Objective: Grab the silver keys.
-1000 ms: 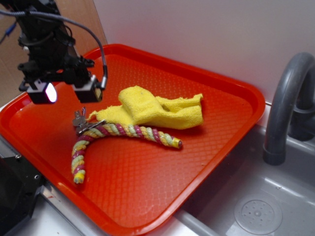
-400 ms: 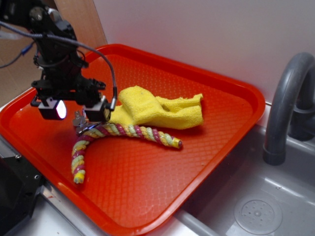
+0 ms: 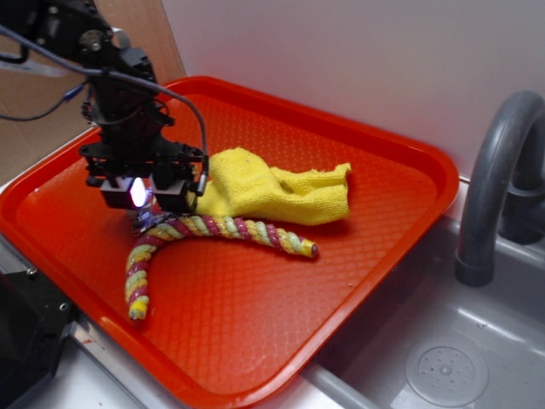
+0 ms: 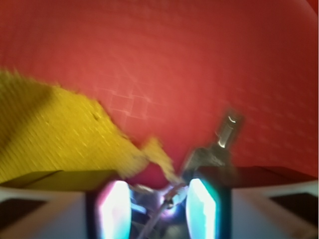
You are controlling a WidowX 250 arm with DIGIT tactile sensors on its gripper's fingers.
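Note:
The silver keys [image 4: 223,137] lie on the red tray [image 3: 255,324] at the bend of the striped rope [image 3: 230,227], next to the left corner of the yellow cloth [image 3: 272,192]. My gripper [image 3: 146,204] is low over them, open, with its lit fingers on either side of the bunch. In the exterior view the keys are nearly hidden under it; only a grey bit [image 3: 142,221] shows. In the blurred wrist view, one key sticks out past the right finger [image 4: 202,204], and the ring and other keys lie between the fingers of the gripper [image 4: 158,199]. The cloth's corner [image 4: 50,134] is at the left.
The rope curves from the keys down to the tray's front left and out to the right in front of the cloth. A grey tap [image 3: 494,187] and a sink [image 3: 443,366] stand to the right of the tray. A white wall is behind.
My gripper has moved down over the keys, and now covers them in the exterior view.

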